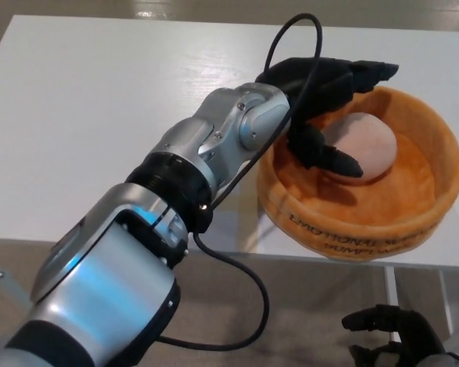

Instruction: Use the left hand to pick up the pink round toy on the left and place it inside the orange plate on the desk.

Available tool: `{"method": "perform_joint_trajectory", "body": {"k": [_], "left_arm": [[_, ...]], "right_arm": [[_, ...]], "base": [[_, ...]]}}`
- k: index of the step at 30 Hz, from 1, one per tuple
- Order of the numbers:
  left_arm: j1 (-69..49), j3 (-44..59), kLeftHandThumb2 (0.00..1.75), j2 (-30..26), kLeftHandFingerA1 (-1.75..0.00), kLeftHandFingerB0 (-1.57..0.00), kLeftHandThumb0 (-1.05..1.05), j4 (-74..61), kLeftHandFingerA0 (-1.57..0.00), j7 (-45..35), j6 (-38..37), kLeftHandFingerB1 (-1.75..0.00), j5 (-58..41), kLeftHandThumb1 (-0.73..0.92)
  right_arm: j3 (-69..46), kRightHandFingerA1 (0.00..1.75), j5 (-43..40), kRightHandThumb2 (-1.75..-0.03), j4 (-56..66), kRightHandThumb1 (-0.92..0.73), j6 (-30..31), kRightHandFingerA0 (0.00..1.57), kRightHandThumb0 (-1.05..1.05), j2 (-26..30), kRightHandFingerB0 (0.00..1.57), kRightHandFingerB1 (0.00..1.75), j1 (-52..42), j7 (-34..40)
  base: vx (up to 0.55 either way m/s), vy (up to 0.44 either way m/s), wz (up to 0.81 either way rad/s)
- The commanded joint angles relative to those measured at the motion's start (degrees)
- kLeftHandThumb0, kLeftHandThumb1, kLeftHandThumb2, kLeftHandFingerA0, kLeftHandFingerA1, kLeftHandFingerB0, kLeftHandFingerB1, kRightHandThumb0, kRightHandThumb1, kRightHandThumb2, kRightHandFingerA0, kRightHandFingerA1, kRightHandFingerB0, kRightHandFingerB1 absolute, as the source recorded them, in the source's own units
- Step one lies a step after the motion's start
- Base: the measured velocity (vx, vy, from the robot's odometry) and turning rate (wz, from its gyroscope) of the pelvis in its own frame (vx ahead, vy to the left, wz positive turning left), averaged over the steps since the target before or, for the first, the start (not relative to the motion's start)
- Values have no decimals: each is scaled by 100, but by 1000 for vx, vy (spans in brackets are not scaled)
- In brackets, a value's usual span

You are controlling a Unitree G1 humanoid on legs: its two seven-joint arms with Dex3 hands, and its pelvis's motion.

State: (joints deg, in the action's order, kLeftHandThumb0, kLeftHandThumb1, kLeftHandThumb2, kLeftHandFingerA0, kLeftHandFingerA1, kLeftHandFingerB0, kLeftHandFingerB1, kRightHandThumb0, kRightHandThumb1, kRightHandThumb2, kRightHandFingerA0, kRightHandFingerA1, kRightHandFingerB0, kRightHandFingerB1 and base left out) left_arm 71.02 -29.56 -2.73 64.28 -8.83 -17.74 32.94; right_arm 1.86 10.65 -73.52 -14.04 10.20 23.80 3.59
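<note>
Head view shows the pink round toy (365, 145) lying inside the orange plate (436, 206), resting on its padded floor toward the back-left, so the placing looks done or nearly so. The left hand (325, 95) reaches over the plate's back-left rim with its fingers (333, 159) spread wide: the upper ones stretch above and behind the toy, the thumb lies along its near-left side, perhaps just brushing it, but nothing is clasped. The toy looks like a soft plush ball, light and squashy, unlikely to roll far on fabric and not at all fragile; if it had to be taken up again, a hold across its widest part, thumb on one side and fingers opposite, would suit, since its fuzzy skin should grip well. The plate is itself a stuffed fabric bowl with thick upright walls and printed lettering on the front; it holds the toy and nothing else. It sits at the near edge of the white surface (84, 107). The right hand (394, 336) hangs low below the surface edge, fingers loosely apart, holding nothing.
</note>
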Motion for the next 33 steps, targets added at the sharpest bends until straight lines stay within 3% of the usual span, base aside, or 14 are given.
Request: {"method": "perform_joint_trajectory", "body": {"k": [1,10,11,12,13,15,16,18,19,20,24,26,28,33], "left_arm": [[126,174,68,-44,0,0,-105,-197,0,-339,51,-1,-163,58],[-76,822,90,-685,-19,-1,-90,-1710,-14,-490,-948,0,-728,54],[-193,964,56,-743,-28,-4,-77,-2006,-21,-514,-1124,-26,-920,50],[-276,1052,56,-770,-28,-4,-77,-2198,-21,-539,-1211,-26,-1038,50],[-476,1196,82,-858,-47,-3,-35,-2728,0,-612,-1196,-51,-1196,16],[-799,1326,68,-1048,-36,-10,-62,-3607,-15,-814,-951,-38,-1323,40],[-1087,1467,82,-1224,-51,-8,-19,-4240,-8,-965,-875,-50,-1531,26],[-1410,1627,82,-1410,-51,-8,-19,-4924,-8,-1129,-787,-50,-1770,26],[-1775,1788,86,-1647,-52,-10,-15,-5536,-10,-1349,-722,-50,-2104,33],[-1968,1866,56,-1728,-35,-26,-22,-5825,-24,-1451,-662,-32,-2314,42],[-2517,2043,53,-1983,-38,-32,-13,-6603,-26,-1711,-515,-31,-2879,44],[-3327,2337,86,-2540,-52,-33,12,-7617,-17,-2199,-316,-55,-3934,36],[-3819,2585,58,-2868,-39,-52,13,-8140,-29,-2427,-138,-37,-4470,55],[-4941,3111,57,-3373,-38,-60,0,-8822,-36,-2761,-178,-40,-5447,57]], "right_arm": [[9,89,8,-60,-5,-56,37,67,-12,-44,68,79,-12,9],[17,92,19,-58,-12,-57,110,70,-12,-6,68,78,87,-18],[13,87,14,-83,-11,-42,103,70,-19,-5,66,79,85,-24],[11,87,11,-83,-11,-42,99,70,-19,-5,66,79,83,-28],[6,89,6,-57,-13,-58,105,67,-12,-2,67,77,84,-37],[14,89,14,-58,-12,-57,99,67,-14,10,67,78,81,-44],[21,87,25,-83,-22,-42,91,71,-19,17,66,79,69,-41],[28,87,35,-83,-35,-42,82,71,-19,23,66,79,56,-36],[28,89,32,-57,-26,-58,96,67,-14,30,67,77,24,-40],[27,87,32,-57,-24,-58,91,66,-14,35,67,77,-1,-35],[18,87,28,-59,-17,-56,30,67,-12,55,67,78,-81,-7],[-13,90,0,-59,-20,-56,43,70,-12,78,67,78,-92,6],[-4,85,14,-58,-12,-58,56,66,-13,96,67,77,-88,24],[27,86,49,-57,-3,-58,58,66,-11,125,66,77,-75,37]], "base": [[0,0,0],[0,0,0],[0,0,0],[0,0,0],[0,0,0],[0,0,0],[0,0,0],[0,0,0],[0,0,0],[0,0,0],[0,0,0],[0,0,0],[0,0,0],[0,0,0]]}}
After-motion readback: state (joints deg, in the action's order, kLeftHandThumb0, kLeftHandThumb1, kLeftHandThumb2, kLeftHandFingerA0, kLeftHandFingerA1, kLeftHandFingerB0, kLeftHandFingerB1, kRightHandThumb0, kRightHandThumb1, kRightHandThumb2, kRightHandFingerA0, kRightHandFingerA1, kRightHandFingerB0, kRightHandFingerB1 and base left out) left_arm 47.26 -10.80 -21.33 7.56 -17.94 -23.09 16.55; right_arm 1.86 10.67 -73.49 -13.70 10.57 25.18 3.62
